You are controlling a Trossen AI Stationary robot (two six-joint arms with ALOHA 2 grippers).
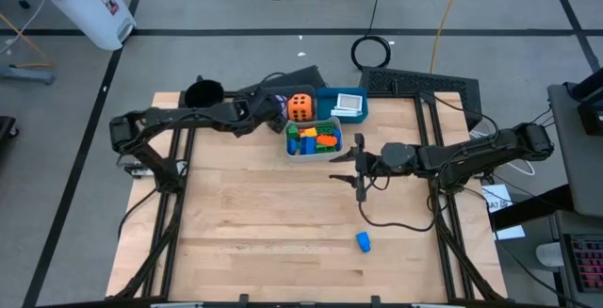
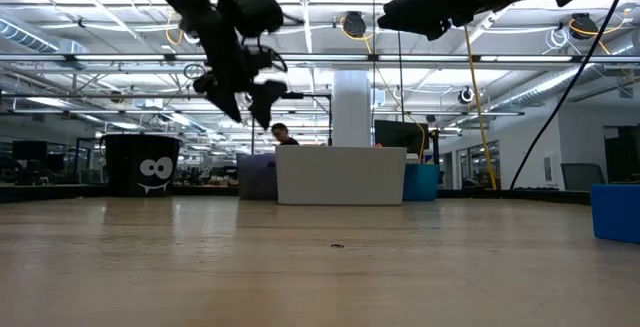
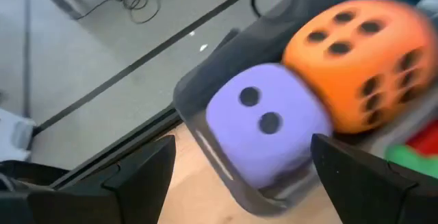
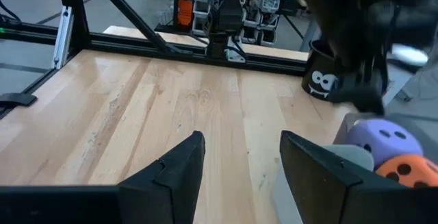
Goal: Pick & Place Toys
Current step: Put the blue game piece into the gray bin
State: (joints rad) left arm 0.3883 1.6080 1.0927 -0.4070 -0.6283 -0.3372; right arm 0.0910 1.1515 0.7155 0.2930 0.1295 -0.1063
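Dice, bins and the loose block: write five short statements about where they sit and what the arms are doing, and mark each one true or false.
1. The purple die and the orange die sit side by side, touching. True.
2. The left gripper is shut on the purple die. False: its jaws stand open on either side of the die, short of it.
3. A blue block lies alone on the table, apart from the bins. True.
4. The right gripper holds a block. False: nothing shows between its jaws.
5. The black cup lies tipped over beside the blue block. False: it stands upright at the table's far left corner.
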